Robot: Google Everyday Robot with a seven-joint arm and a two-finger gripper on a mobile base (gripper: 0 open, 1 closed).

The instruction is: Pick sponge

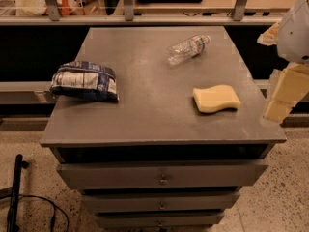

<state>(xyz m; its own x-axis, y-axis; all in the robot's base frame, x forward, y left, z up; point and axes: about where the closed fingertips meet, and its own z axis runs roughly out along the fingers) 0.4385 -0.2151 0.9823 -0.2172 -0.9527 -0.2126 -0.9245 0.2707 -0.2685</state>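
Observation:
The sponge (216, 98) is a pale yellow foam block with wavy edges. It lies flat on the right part of the grey cabinet top (154, 110). My gripper (282, 98) hangs at the right edge of the view, just past the cabinet's right edge. Its pale yellow blocky fingers (288, 90) point down and left. The gripper is to the right of the sponge, apart from it and holding nothing that I can see.
A blue-white bag (85, 80) lies at the left edge of the cabinet top. A clear plastic bottle (188, 48) lies on its side at the back. Drawers (161, 178) sit below. A railing and counter run behind. A black stand and cable (17, 197) are on the floor at left.

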